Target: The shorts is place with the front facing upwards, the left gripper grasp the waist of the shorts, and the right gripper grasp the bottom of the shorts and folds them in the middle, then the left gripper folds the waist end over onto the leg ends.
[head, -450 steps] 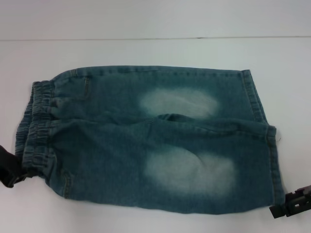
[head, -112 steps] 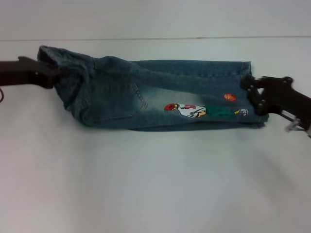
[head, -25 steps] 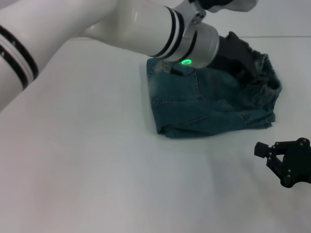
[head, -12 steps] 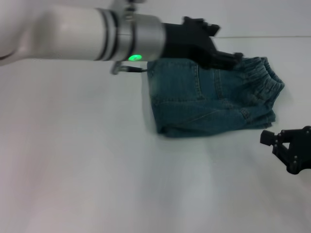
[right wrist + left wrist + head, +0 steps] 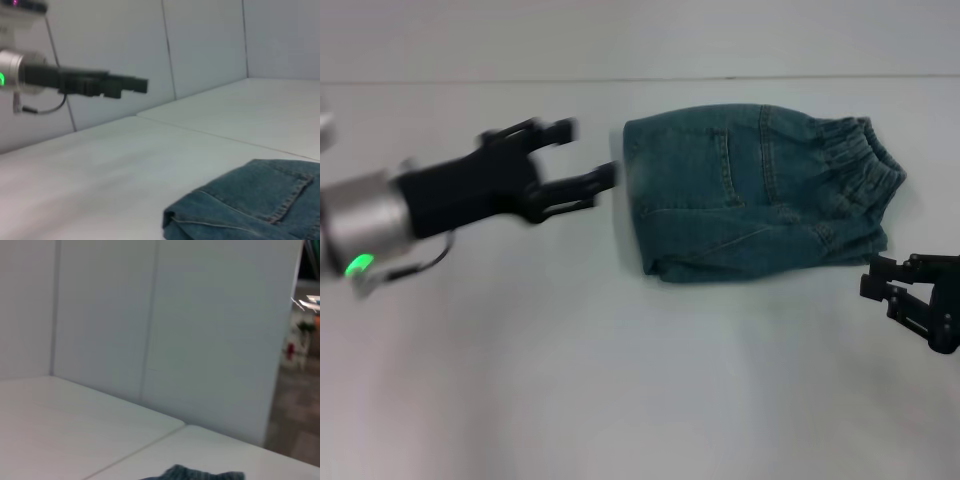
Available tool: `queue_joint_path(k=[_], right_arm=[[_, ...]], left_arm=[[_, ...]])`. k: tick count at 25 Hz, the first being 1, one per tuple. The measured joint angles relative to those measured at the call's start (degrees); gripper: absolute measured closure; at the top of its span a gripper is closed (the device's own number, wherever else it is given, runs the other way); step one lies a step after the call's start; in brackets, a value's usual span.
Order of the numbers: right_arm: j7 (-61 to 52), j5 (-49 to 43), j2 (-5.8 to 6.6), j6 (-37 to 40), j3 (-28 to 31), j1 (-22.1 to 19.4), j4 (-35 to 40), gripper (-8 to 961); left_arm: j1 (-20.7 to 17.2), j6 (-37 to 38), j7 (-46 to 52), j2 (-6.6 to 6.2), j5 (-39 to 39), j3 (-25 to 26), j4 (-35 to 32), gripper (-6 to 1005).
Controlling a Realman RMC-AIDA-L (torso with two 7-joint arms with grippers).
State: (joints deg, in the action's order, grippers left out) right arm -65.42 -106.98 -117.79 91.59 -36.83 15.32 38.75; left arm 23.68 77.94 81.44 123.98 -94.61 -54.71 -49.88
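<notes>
Left pincer [image 5: 578, 160], fingers spread and empty, is now clearing the shorts [image 5: 755, 190], which are lying folded on the worktop [image 5: 620, 380]. Right pincer [image 5: 900, 290] is hovering closed nearby. Risk: springy waist [image 5: 855, 150] unfolding unweighted.

Blue-green denim shorts [image 5: 760, 195], folded compact, flat on table; gathered waist of the shorts [image 5: 860, 150] at right, uppermost.

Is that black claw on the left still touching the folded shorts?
Apart. The head view shows the left tool open, with bare white table between its fingertips and the edge of the shorts.
</notes>
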Motion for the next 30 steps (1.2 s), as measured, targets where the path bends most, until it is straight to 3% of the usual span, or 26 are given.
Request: queue_joint_path(k=[3,7,11,16,22,30], right_arm=[[-0.7,-0.2,0.11,2.2,0.6,-0.4,0.7,908],[-1.0,-1.7,0.43,3.8,2.1,-0.6,0.9,733],[-1.0,-3.6,0.45,4.2,3.4,-0.6,1.1,447],[-1.0,-3.8,0.57,5.4,3.9,-1.1,1.2,242],[-0.5,-4.7,0.74,7.5,4.5,-2.3,1.3,135],[1.5,-7.0,0.72,9.8,8.3,-2.8,1.4,135]], left_arm=[[-2.0,4.9,-7.7,-0.53,-0.6,8.6,7.5,138],[-5.1,10.2,-13.8,-1.29,-4.3,15.9,12.6,138],[-7.9,13.7,-15.4,-0.90,-8.3,19.6,12.5,138],[-9.6,17.9,-15.8,-0.76,-12.2,23.7,12.4,138],[-10.1,22.1,-15.7,-1.18,-19.4,28.6,12.4,138],[-10.4,24.0,-15.7,-1.35,-22.3,30.2,12.0,138]])
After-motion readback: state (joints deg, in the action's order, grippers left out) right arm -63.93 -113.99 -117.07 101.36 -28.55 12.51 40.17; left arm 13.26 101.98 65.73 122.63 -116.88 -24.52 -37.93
